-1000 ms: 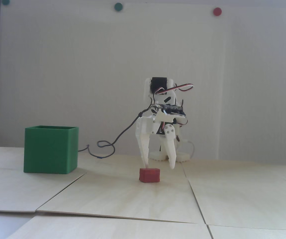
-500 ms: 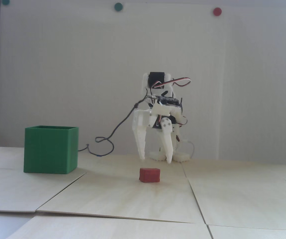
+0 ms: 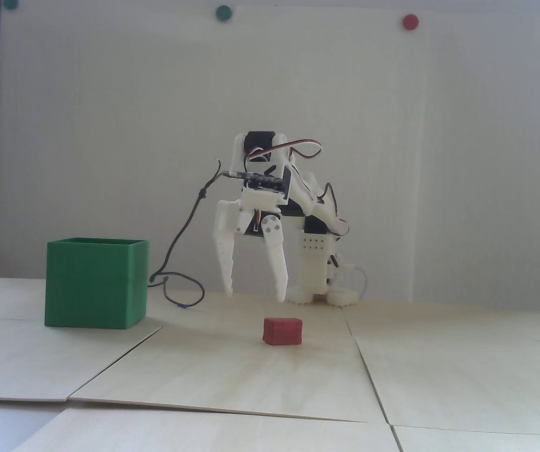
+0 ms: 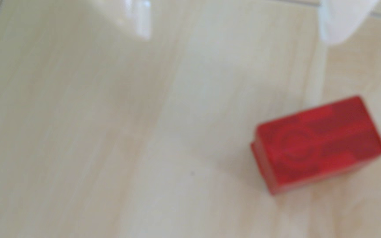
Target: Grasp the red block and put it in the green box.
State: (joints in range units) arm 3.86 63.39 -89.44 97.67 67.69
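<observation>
The small red block lies on the pale wooden table, right of the tall green box in the fixed view. My white gripper hangs open just above the table, up and to the left of the block, touching nothing. In the blurred wrist view the red block sits at the lower right, while the gripper shows only its two white fingertips along the top edge, wide apart with bare table between them. The green box is out of the wrist view.
A dark cable loops on the table between the box and the arm's white base. Seams divide the tabletop into panels. Coloured round dots sit high on the white wall.
The gripper has risen off the block and swung left toward the green box, still open. The red block stays where it was.
</observation>
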